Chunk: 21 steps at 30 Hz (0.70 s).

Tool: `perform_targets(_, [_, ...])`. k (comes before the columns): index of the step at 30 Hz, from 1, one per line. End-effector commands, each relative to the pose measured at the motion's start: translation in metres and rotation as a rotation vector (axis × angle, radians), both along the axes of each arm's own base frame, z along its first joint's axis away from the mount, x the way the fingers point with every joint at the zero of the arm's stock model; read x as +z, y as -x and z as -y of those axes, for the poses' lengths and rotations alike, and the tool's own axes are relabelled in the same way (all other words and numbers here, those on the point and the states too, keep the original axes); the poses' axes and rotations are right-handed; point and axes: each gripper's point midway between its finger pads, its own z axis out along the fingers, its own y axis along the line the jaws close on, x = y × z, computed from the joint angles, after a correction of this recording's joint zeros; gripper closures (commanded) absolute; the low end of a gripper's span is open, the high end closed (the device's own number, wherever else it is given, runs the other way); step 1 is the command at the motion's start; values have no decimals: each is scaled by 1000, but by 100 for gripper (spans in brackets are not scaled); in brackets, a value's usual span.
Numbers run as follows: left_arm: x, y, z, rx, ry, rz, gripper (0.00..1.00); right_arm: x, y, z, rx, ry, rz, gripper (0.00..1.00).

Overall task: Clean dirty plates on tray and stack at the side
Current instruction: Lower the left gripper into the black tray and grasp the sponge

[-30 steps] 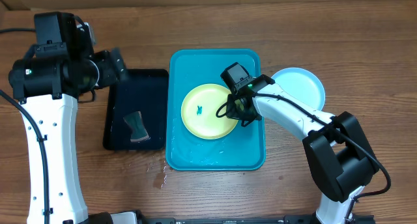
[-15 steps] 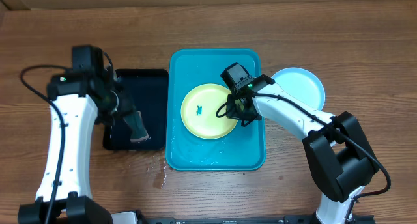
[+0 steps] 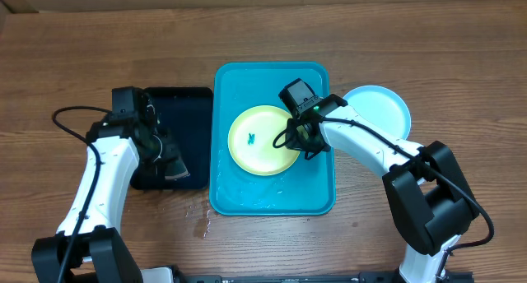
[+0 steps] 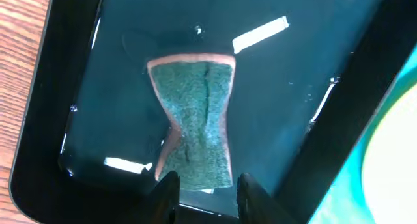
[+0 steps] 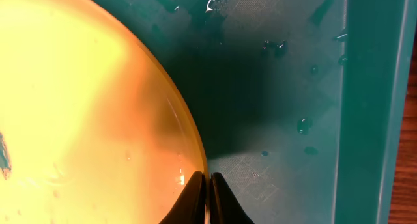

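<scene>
A yellow-green plate with a small blue smudge lies in the turquoise tray. My right gripper is shut on its right rim; the right wrist view shows both fingers pinching the edge of the plate above the wet tray floor. A light blue plate rests on the table to the right of the tray. My left gripper hangs low over a green sponge in the black tray. Its jaws stand a little apart at the sponge's near end.
The black tray holds shallow water and sits against the turquoise tray's left side. Water drops lie on the wood near the turquoise tray's front left corner. Bare wooden table surrounds both trays.
My left arm has swung in from the far left and come down over the sponge, and its jaws have narrowed. The right arm and the plate have stayed put.
</scene>
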Motion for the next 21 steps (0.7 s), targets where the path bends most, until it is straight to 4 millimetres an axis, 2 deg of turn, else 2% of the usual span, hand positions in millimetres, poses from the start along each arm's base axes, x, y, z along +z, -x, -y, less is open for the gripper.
perform_targets(1, [-12,3,-5,29,-30,0,70,-2,2,0,1,-3,-5,95])
perform_targets(10, [-30,2,-7,32,-42,27,75,-2,2,0,1,-3,-5,95])
perform_targets(21, [-60,8,-5,28,-24,-64,74,-2,2,0,1,-3,-4,94])
